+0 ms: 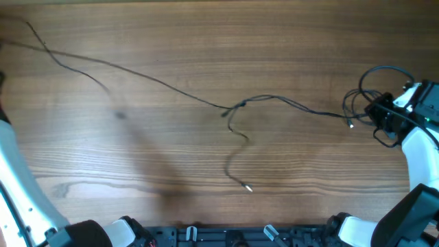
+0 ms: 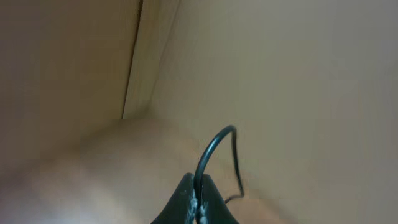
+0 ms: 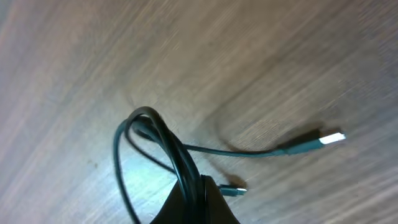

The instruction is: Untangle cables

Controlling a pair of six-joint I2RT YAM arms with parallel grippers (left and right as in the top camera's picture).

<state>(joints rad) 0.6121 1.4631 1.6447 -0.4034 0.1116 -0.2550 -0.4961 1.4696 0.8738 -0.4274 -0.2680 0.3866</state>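
Thin black cables run across the wooden table from the far left to the right, and meet in a small tangle near the middle. One loose end curls toward the front and ends in a plug. My right gripper at the right edge is shut on a bunch of cable loops. Two plugs lie beside it. In the left wrist view my left gripper is shut on a single cable. This gripper is out of the overhead view.
The white left arm stands along the left edge of the table and the white right arm along the right edge. Black arm bases line the front edge. The left wrist view shows blurred beige surfaces.
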